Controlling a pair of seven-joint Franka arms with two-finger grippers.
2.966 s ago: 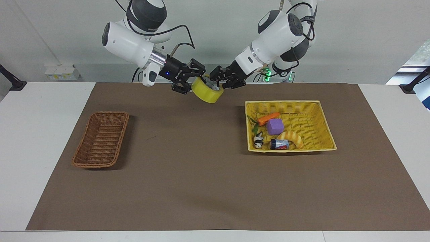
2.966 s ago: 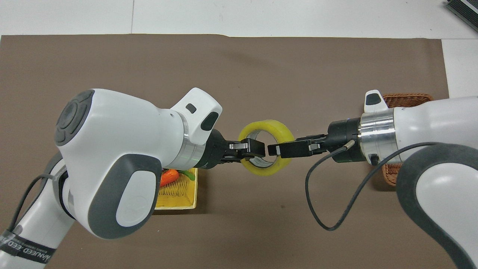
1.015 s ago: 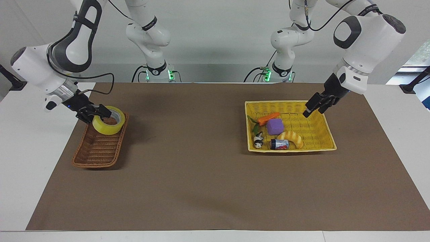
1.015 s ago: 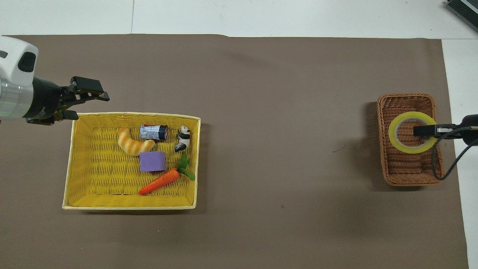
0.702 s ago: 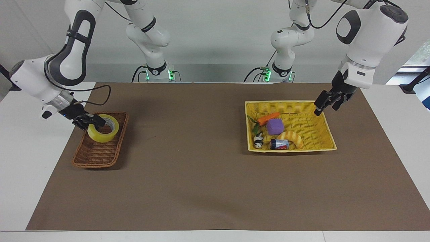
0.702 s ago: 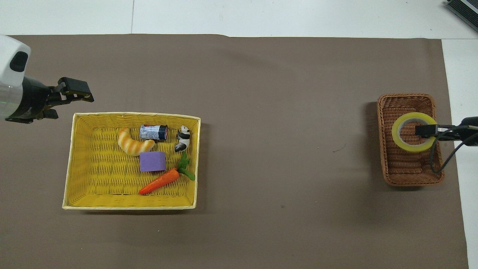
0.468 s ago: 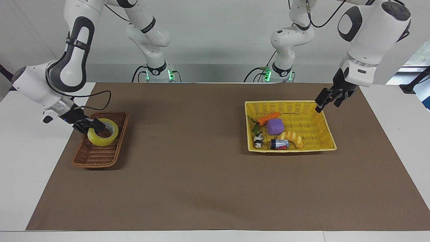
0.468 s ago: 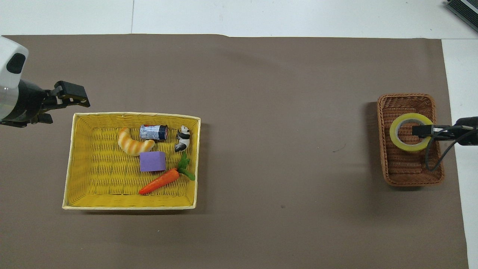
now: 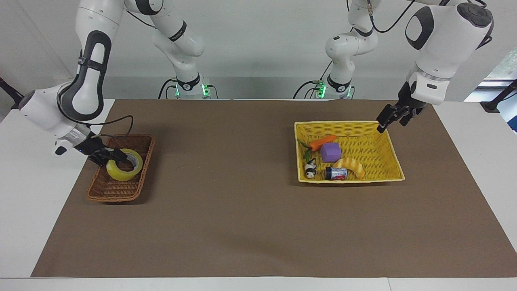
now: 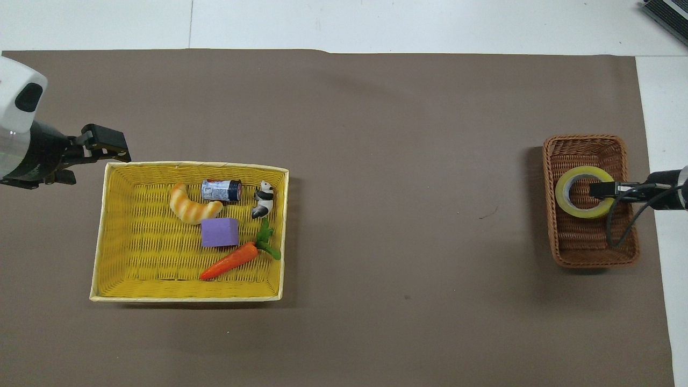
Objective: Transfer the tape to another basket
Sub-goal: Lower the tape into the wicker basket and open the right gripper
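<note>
The tape (image 9: 123,169) (image 10: 584,192) is seen in the brown basket (image 9: 121,168) (image 10: 591,201), down low in the middle of it. It is tipped a little, and whether it sits on the basket's bottom cannot be told. The right gripper (image 9: 112,156) (image 10: 603,190) is at the tape, with one finger inside the ring and the roll's wall between the fingers. Whether the tape is gripped or let go cannot be told. The brown basket is set on the brown mat (image 9: 250,210) on the tabletop (image 9: 24,210), at the right arm's end. At the left arm's end, well apart, a yellow basket (image 9: 394,157) (image 10: 102,226) is found. In it are a carrot (image 9: 322,142) (image 10: 230,261), a purple block (image 9: 331,152) (image 10: 220,233), a bread toy (image 9: 350,165) (image 10: 189,207), a small can (image 9: 336,173) (image 10: 221,190) and a panda toy (image 9: 310,168) (image 10: 262,199). The left gripper (image 9: 387,119) (image 10: 105,144) is held up in the air over a corner of the yellow basket. Its fingers are spread apart and nothing is held in them.
</note>
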